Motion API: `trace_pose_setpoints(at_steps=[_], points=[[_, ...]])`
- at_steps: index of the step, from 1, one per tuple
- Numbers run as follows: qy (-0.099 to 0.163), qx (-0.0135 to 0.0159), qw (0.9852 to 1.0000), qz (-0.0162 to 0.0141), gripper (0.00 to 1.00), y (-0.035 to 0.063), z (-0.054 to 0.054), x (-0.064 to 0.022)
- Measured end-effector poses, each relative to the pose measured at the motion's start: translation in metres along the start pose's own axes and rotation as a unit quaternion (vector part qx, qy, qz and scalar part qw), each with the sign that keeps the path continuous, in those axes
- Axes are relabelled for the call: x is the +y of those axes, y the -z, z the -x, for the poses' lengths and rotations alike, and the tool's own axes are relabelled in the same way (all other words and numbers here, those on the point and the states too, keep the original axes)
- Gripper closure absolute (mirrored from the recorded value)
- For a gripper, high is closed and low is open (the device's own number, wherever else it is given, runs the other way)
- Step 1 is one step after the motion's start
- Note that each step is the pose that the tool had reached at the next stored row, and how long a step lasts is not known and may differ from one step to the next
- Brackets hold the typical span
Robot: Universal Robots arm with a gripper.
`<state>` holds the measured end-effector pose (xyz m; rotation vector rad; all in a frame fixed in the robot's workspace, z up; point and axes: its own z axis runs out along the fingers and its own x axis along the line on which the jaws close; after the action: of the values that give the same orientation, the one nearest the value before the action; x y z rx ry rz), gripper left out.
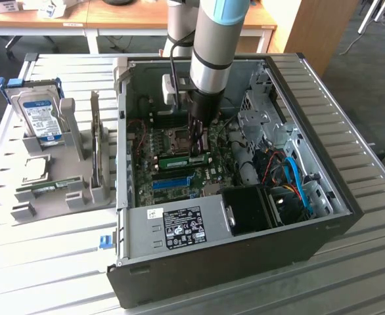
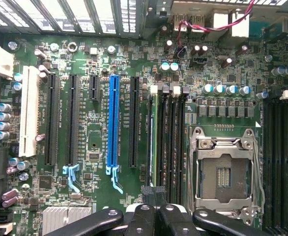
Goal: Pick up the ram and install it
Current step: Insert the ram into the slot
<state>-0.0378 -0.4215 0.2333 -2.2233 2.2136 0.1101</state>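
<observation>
The ram [image 1: 178, 160] is a long green stick standing on edge in a memory slot of the motherboard [image 1: 154, 149], inside the open computer case [image 1: 245, 252]. In the wrist view the ram [image 2: 154, 137] runs edge-on between black slots, beside the bare CPU socket [image 2: 225, 172]. My gripper [image 1: 196, 152] reaches straight down into the case, shut, with its tips at the end of the ram towards the exterior view's right. Seen from the wrist, the gripper [image 2: 154, 191] has its dark tips together right over that end. I cannot tell whether they pinch the board or only touch its top edge.
A grey holder [image 1: 74, 141] at the exterior view's left carries a blue-labelled hard drive [image 1: 40, 118] and a second green stick [image 1: 48, 189]. Inside the case are a blue expansion slot [image 2: 113, 123], a black fan shroud [image 1: 248, 209], drive cages [image 1: 261, 108] and loose cables [image 1: 297, 177].
</observation>
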Motion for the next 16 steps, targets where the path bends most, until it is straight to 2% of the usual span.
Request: trace_pose_setpoints(at_steps=[10, 16], points=[[0.0, -0.0001, 1.0, -0.0001, 0.89, 0.0263, 0.001, 0.0013], [0.0, -0.0002, 1.0, -0.0001, 0.89, 0.0272, 0.001, 0.0013]])
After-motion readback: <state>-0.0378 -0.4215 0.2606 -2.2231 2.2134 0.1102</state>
